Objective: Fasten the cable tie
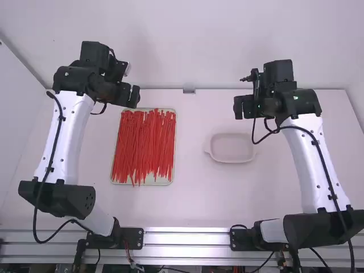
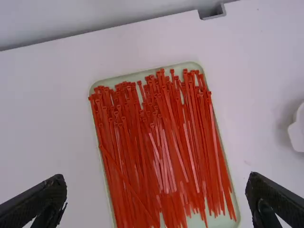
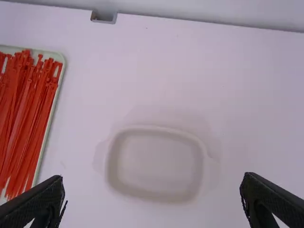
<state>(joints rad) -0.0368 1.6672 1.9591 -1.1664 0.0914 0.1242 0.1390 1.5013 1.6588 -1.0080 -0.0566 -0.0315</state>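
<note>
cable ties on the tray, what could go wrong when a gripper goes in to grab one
The cable ties lie packed and crossed on the tray, so the open left gripper would likely pinch several at once or drag neighbours over the rim. A single tie is thin and lies flat against the pile, so it may slip out of the grip.
</note>
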